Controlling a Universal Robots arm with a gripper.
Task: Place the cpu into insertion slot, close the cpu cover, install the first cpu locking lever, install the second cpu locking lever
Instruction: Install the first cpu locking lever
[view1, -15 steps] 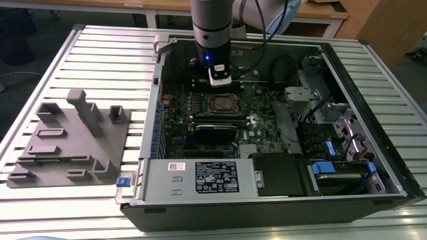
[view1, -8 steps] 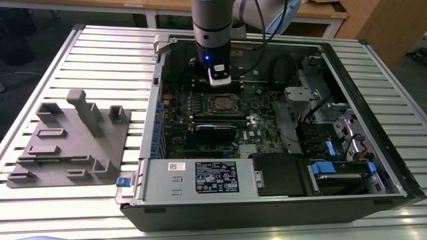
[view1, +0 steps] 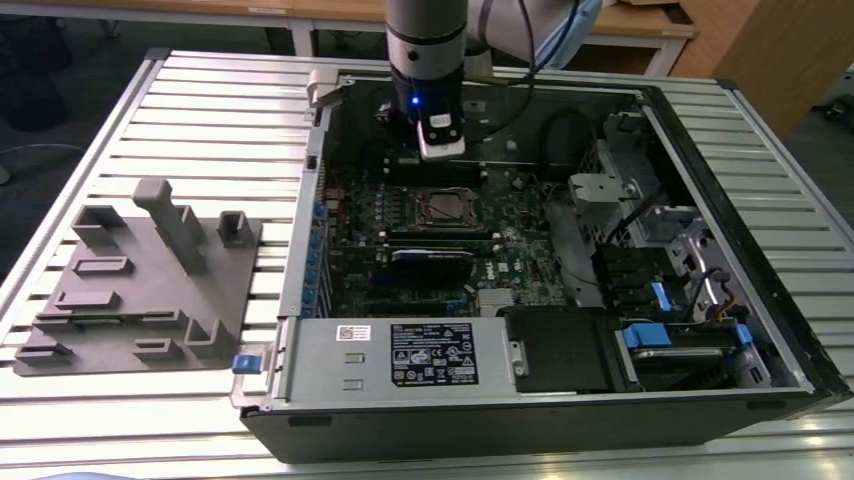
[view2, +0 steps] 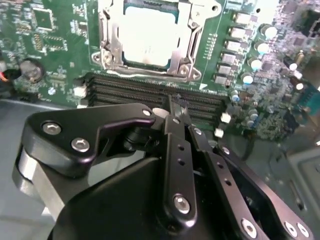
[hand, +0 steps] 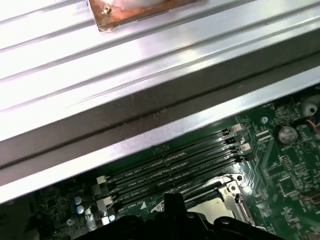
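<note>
Open computer case (view1: 694, 300) lies on a slatted metal tabletop (view1: 200, 110); a grey moulded fixture block (view1: 140, 285) sits on the tabletop at the exterior view's left, well apart from the case. The arm (view1: 427, 40) comes down into the far part of the case, over the green board (view1: 400, 240). The hand (view2: 176, 107) hangs over the black memory slots (view2: 150, 92), just beside the socket; its fingers are drawn together at the tips, nothing held between them. The cpu (view2: 150, 35) lies flat in the socket, pale metal top up. The cpu cover (view2: 112, 47) lies down around the chip, framing it; in the exterior view it is the square frame (view1: 442, 209) mid-board. Lever positions: cannot tell. Grey labelled box (view1: 400, 355) at the near edge of the case.
</note>
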